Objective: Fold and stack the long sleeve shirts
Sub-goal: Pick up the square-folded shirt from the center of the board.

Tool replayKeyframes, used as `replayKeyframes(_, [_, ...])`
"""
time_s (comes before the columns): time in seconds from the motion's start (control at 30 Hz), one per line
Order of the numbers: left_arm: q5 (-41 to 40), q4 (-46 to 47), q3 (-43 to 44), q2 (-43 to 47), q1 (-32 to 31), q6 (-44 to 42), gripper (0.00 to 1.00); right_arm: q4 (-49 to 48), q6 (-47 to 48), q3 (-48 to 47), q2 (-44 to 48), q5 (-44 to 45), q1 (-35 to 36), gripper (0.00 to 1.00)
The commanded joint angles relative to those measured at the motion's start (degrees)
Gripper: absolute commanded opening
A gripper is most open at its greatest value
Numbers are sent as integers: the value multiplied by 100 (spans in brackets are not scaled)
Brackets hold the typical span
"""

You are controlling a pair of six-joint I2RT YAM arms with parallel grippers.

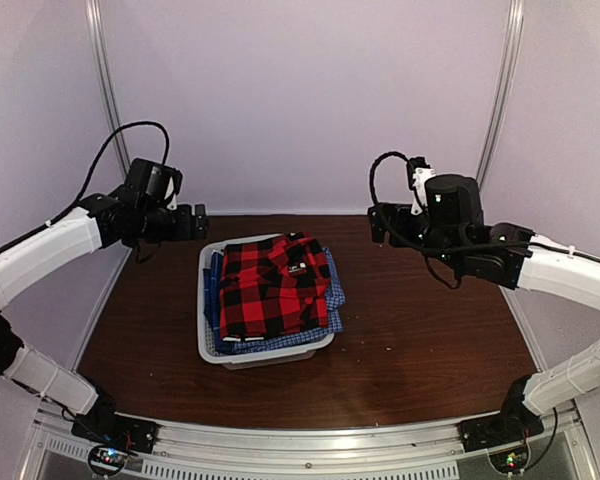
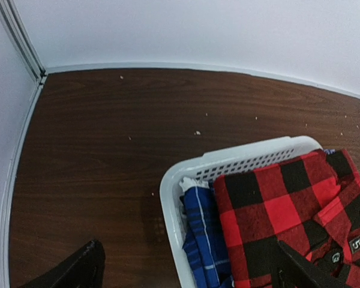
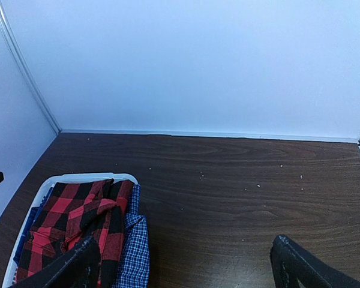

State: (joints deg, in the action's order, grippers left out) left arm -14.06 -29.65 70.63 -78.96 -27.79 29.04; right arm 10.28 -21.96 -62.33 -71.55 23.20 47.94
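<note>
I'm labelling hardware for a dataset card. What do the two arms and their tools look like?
The left arm and right arm have white shells, black joints and black wrist housings, with a loose black cable looping over each wrist. The left tool and right tool have plain black fingers.

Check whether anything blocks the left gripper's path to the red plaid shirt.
Nothing visible does. The red plaid shirt lies uncovered atop the blue check shirt in the basket. The left gripper hangs open off the basket's far left corner, with open air between them.
</note>
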Motion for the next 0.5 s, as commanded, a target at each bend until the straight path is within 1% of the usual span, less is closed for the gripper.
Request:
replayKeyframes(0.0, [651, -268, -564, 378, 61, 238, 98, 180, 284, -296, -231, -298, 56, 100])
replayKeyframes(0.2, [1531, -239, -1320, 703, 65, 466, 98, 278, 406, -383, -639, -967, 73, 100])
replayKeyframes(0.33, [1789, -167, -1682, 821, 68, 639, 98, 404, 353, -522, -1048, -1418, 117, 100])
replayKeyframes(0.47, [1852, -144, -1842, 853, 71, 722, 98, 253, 171, -682, -1451, -1986, 164, 100])
